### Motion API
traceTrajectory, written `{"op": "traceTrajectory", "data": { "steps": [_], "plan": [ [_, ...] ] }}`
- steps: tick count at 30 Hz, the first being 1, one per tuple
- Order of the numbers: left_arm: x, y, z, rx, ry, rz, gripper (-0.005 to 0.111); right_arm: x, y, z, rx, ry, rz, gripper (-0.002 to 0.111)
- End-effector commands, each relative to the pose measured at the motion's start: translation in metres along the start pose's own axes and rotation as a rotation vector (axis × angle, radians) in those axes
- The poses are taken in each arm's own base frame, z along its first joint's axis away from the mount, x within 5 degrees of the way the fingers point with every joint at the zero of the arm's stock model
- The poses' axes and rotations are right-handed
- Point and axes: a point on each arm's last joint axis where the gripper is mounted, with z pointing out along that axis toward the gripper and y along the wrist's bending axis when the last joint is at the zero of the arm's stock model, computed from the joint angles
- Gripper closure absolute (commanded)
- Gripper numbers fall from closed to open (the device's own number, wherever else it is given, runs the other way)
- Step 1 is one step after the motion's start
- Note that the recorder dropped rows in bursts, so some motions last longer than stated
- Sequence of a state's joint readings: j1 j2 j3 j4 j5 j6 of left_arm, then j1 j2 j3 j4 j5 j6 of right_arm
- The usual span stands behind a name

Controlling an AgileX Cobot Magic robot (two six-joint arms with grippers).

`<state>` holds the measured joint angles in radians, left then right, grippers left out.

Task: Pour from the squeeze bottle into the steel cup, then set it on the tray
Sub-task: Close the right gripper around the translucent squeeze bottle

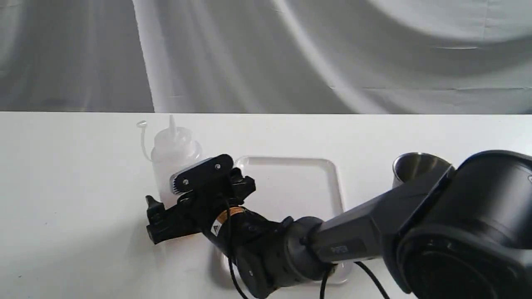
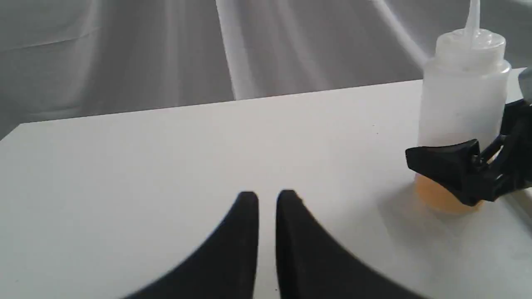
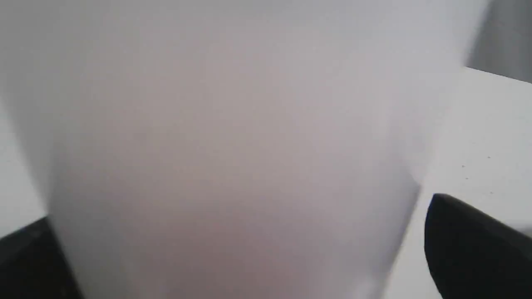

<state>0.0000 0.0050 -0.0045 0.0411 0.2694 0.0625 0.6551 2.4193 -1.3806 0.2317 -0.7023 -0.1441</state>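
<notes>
Nearest the camera, the right arm fills the 4 o'clock corner and reaches across the white bench (image 1: 62, 187) toward 9 o'clock. Its forearm passes over the near edge of the tray (image 1: 291, 182).

The right claw (image 1: 163, 195) is spread to its widest, with one jaw on each side of the squeeze bottle's (image 1: 174, 149) lower body. It has not closed on the bottle. The right wrist view shows only the blurred, pale bottle wall between two dark fingertips.

The left claw (image 2: 267, 195) hovers well above bare bench with its fingers almost together, and it holds nothing.

The bottle stands upright at the tray's 9 o'clock, just beside it. A little amber liquid sits at its base, and the cap (image 1: 141, 124) hangs off on its tether, so the nozzle is open.

The steel cup (image 1: 415, 166) stands at the tray's 3 o'clock, partly hidden behind the arm. Grey cloth hangs at the back.

Likely risks:
- **Tipping:** the bottle looks light and tall, so a jaw that touches first on one side could tip or skid it.
- **Squirting:** its wall looks soft, so a hard pinch could squirt liquid from the open nozzle before it reaches the cup.
- **Dripping:** the cup is well apart from the bottle, so tilting early on the way over would drip on the tray.
- **Knocking the cup:** the forearm passes close to the cup and could knock it.
</notes>
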Motion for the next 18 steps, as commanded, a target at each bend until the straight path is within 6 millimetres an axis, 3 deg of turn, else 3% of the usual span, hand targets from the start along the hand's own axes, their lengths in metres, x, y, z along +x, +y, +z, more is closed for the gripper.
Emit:
{"op": "traceTrajectory", "data": {
  "steps": [1, 18],
  "plan": [
    [0.0006, -0.0002, 0.0, 0.003, -0.008, 0.001, 0.098, -0.0049, -0.0053, 0.0012, 0.008, -0.025, 0.0, 0.003],
    [0.0006, -0.0002, 0.0, 0.003, -0.008, 0.001, 0.098, -0.0065, -0.0037, 0.0032, -0.025, -0.028, -0.021, 0.003]
  ]
}}
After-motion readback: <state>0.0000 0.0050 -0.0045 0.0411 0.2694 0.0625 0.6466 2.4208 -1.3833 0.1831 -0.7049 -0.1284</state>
